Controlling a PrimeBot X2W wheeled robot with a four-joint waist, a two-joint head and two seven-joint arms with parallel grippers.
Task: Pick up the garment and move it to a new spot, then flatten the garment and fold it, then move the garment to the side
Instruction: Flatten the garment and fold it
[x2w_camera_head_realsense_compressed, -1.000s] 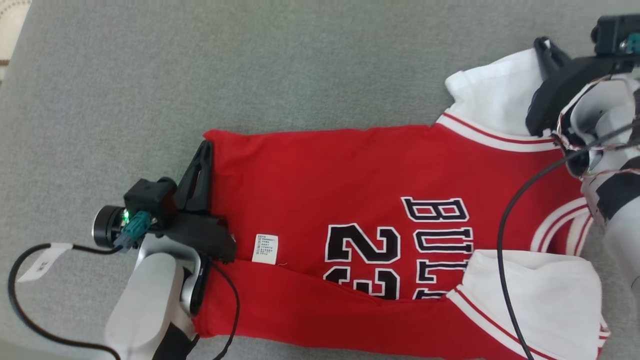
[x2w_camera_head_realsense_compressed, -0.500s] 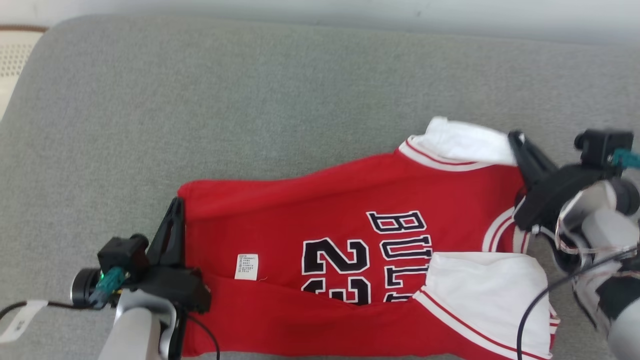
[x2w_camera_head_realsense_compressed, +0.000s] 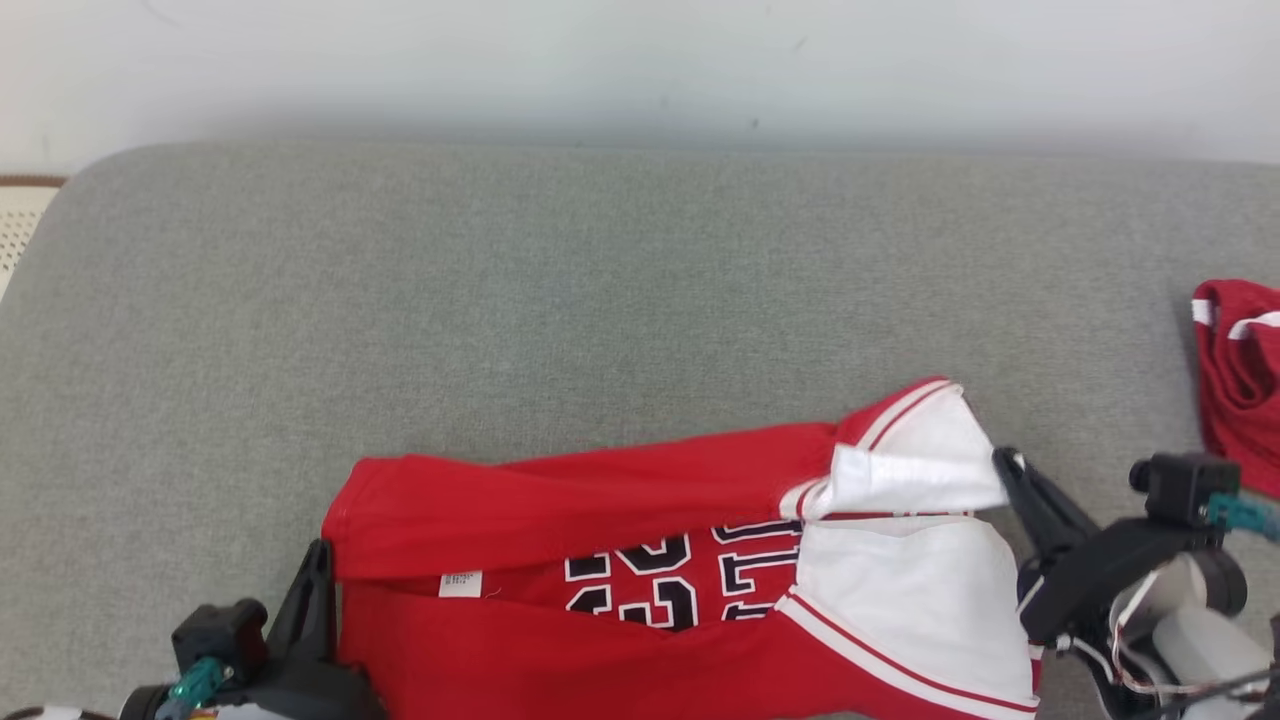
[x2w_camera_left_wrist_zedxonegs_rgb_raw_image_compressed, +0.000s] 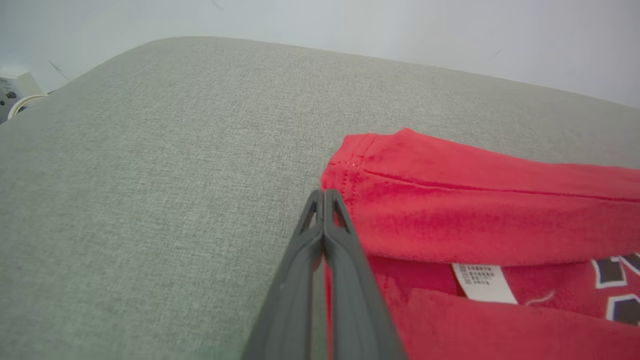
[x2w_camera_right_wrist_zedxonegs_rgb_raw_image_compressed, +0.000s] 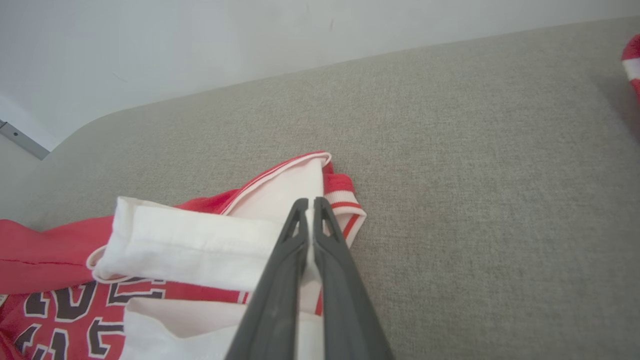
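Note:
The garment (x2w_camera_head_realsense_compressed: 600, 500) is a red jersey with black numbers and white sleeves, lying lengthwise at the near edge of the grey cushion (x2w_camera_head_realsense_compressed: 600, 280). Its far long edge is doubled over toward me and hides part of the print. At the lower left, my left gripper (x2w_camera_head_realsense_compressed: 318, 552) is shut on the red hem corner (x2w_camera_left_wrist_zedxonegs_rgb_raw_image_compressed: 360, 165), with its fingertips (x2w_camera_left_wrist_zedxonegs_rgb_raw_image_compressed: 324, 192) pressed together. On the right, my right gripper (x2w_camera_head_realsense_compressed: 1003, 462) is shut on the white sleeve end (x2w_camera_right_wrist_zedxonegs_rgb_raw_image_compressed: 210, 245), and white cloth shows between its fingers (x2w_camera_right_wrist_zedxonegs_rgb_raw_image_compressed: 280, 280).
A second red-and-white piece of clothing (x2w_camera_head_realsense_compressed: 1238, 370) lies at the cushion's right edge, also at the top right of the right wrist view (x2w_camera_right_wrist_zedxonegs_rgb_raw_image_compressed: 631, 55). A pale wall (x2w_camera_head_realsense_compressed: 640, 60) runs behind the cushion. A cream woven thing (x2w_camera_head_realsense_compressed: 18, 220) sits at the far left.
The camera has tilted up, so the wall has come into view. Both grippers have drawn the garment's far edge toward me, and it now folds over the numbers.

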